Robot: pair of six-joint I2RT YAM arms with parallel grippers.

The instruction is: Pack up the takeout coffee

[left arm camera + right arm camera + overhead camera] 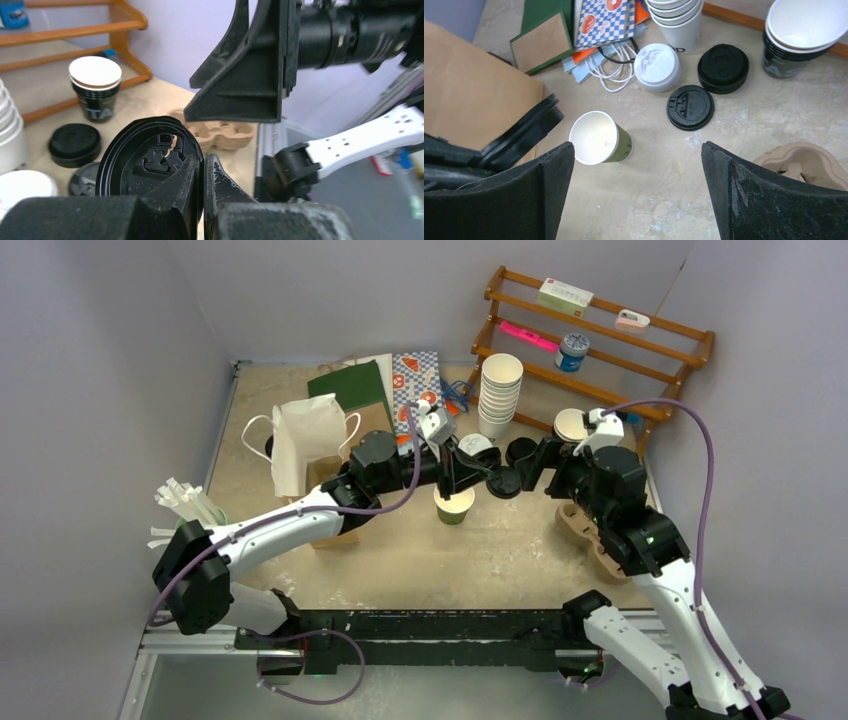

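Left pincer [204, 162]: we are clamping the black lid [145, 165] on edge, lower centre of the left wrist view.
Green cup [600, 138]: standing lidless on the table [664, 200], left of centre in the right wrist view.
Right pincer [638, 148]: we are holding it wide open, gripping nothing.

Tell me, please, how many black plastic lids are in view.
3. One black lid is pinched in the left hand; a flat lid lies on the table beside the white lid; a thicker lid behind it may be several stacked.
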